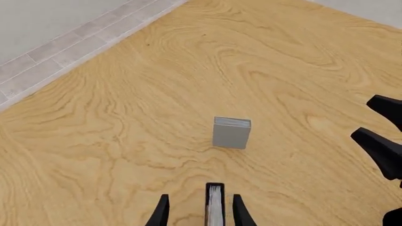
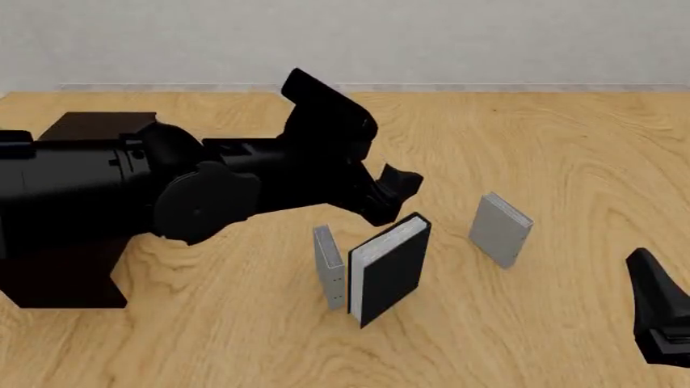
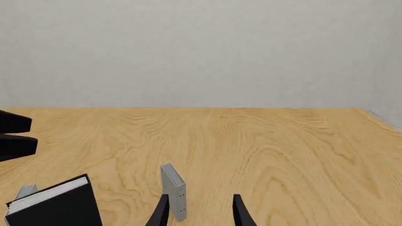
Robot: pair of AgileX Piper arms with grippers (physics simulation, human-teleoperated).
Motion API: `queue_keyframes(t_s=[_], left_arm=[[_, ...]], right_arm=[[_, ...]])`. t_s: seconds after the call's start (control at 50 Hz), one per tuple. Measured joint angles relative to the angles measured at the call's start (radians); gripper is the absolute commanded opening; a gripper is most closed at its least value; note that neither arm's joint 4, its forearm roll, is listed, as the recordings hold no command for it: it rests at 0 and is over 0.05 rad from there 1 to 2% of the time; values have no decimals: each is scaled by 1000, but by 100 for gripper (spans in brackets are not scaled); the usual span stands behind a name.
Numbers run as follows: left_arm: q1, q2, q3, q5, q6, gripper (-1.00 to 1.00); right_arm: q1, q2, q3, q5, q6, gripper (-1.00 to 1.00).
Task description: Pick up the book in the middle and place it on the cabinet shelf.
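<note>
Pale wood-grain surface [image 2: 561, 145] fills the front view, with a plain grey wall behind it. Near the centre, slightly low, the book [image 2: 390, 269] stands upright, black covers and white page edges showing. A thin grey book [image 2: 329, 267] stands just beside it on its left, and another grey book [image 2: 502, 229] stands well apart to the right. At the left edge sits the dark cabinet [image 2: 65, 279], much of it hidden by the left arm; its shelf top [image 2: 92, 125] shows only at the far corner.

The left end effector [image 1: 199, 212] hangs over the book's top edge. In the left wrist view its fingers are parted, one on each side of the book, with a gap on both sides, so it holds nothing. The right end effector [image 3: 199, 211] is also parted and empty, low at the right.

This looks like the grasp step: the fingers probably need to close on the covers, then lift and carry the book left to the shelf.
</note>
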Motion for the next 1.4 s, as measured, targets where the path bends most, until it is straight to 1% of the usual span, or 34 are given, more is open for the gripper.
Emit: queue_keyframes(t_s=[0.44,0.9,1.4], left_arm=[[10,70,-7,-33,10,100],[-16,126,-5,-57,-10,100],[-19,197,-20,-75,-22,100]], right_arm=[[0,0,0,0,0,100],[0,0,0,0,0,100],[0,0,0,0,0,100]])
